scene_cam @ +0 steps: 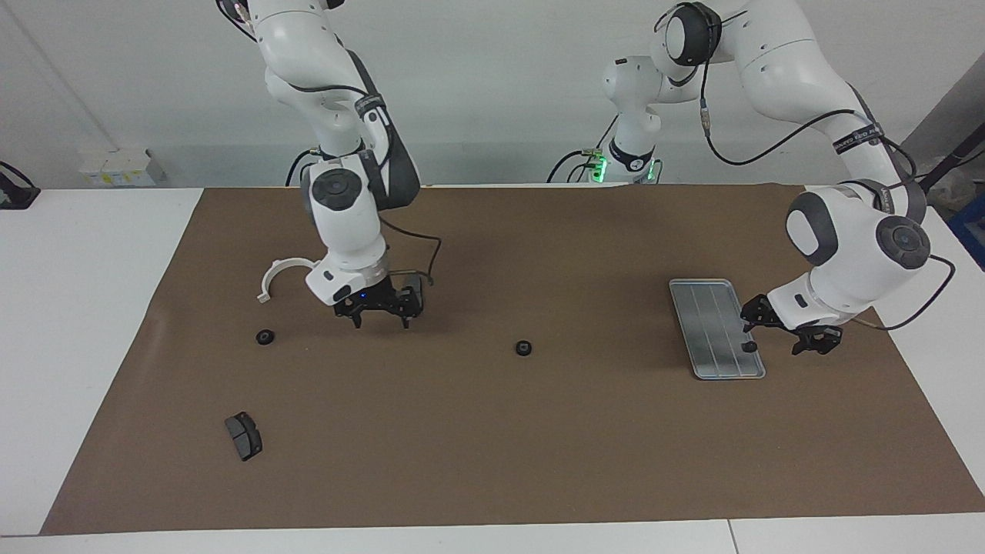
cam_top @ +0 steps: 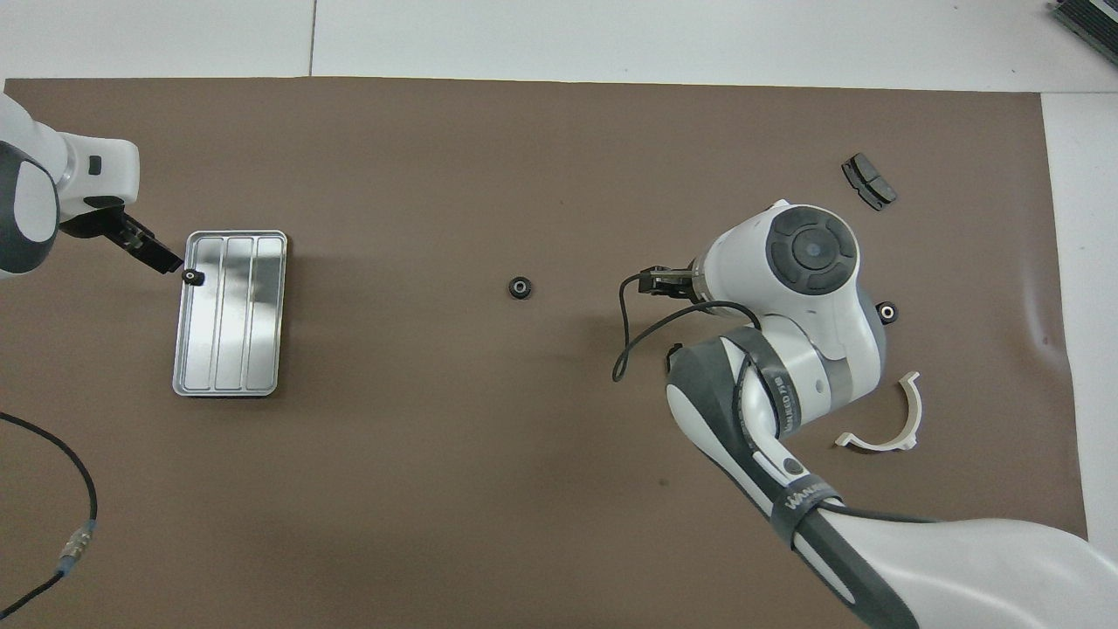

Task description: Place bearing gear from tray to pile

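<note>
Black fingers of my left gripper (scene_cam: 785,332) are spread apart, low at the tray's long edge nearest the left arm's end of the table; one fingertip (cam_top: 164,259) sits just beside the small gear, the other stands off the tray over the brown mat (scene_cam: 492,446). I am pinching nothing.

The tray (scene_cam: 708,308) is silver-grey metal with a raised rim and lengthwise ridges. It lies flat toward the left arm's end of the table, its long axis running from the robots' edge toward the table's edge away from us. One black bearing gear (scene_cam: 749,347) lies in it, tucked against the rim at the corner farthest from the robots, on the side where my left fingers are. The gear is round and lies flat, hole upward, so it has no long axis to speak of.

My right gripper (scene_cam: 381,314) hangs just over the mat toward the right arm's end, fingers spread and holding nothing, well away from the white semicircular bracket (scene_cam: 281,275).

Around it the pile is scattered: a second gear (scene_cam: 265,336) farther from the robots than the bracket, and a dark grey brake pad (scene_cam: 243,435) nearer the table's edge away from the robots. A third gear (scene_cam: 524,348) lies alone mid-table, between the two grippers.
</note>
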Robot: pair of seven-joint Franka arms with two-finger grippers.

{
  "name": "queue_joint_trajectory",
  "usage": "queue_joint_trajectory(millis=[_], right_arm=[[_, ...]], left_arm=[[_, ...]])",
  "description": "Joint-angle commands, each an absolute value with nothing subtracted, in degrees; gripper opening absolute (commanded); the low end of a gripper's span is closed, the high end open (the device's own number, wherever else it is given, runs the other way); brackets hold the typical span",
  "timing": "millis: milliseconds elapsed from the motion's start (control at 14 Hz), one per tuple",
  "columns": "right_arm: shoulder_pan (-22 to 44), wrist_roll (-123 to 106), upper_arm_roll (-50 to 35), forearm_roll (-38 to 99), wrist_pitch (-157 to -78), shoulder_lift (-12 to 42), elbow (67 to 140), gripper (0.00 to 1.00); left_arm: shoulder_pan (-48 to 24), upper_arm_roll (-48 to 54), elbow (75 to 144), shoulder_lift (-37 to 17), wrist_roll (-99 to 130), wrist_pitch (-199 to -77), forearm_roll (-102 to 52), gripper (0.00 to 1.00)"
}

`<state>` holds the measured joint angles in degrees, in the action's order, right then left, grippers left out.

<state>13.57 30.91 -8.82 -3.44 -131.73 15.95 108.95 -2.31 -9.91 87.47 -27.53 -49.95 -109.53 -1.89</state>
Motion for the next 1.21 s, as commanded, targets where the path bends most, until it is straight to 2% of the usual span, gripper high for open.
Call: queue_joint_trajectory(millis=[0,356,570,1069,1140], right_arm=[[16.7,35.6,-8.6,-2.5,-131.9,22.1,100.8,1.00],[23.3,44.0,-8.3,-3.9,-125.8,32.4,85.8,1.00],[25.3,47.1,-8.4,-6.9,-125.6,37.6,80.8,1.00],[27.0,47.1,-8.4,-9.6,-129.5,41.0,80.1,1.00],[27.6,47.1,-8.4,-9.8,-129.6,41.7,80.0,0.97]], left_arm=[[-1.8,-9.4,86.9,-28.0,-52.9,-109.9,-0.8,1.00],[-2.2,-9.4,84.5,-29.3,-52.6,-110.0,-0.9,1.00],[-2.2,-9.3,83.4,-29.6,-51.8,-110.0,-1.1,1.00],[-2.9,-9.3,81.1,-29.7,-47.8,-109.9,-1.5,1.00],[-3.3,-9.3,81.1,-29.5,-45.7,-109.8,-1.4,1.00]])
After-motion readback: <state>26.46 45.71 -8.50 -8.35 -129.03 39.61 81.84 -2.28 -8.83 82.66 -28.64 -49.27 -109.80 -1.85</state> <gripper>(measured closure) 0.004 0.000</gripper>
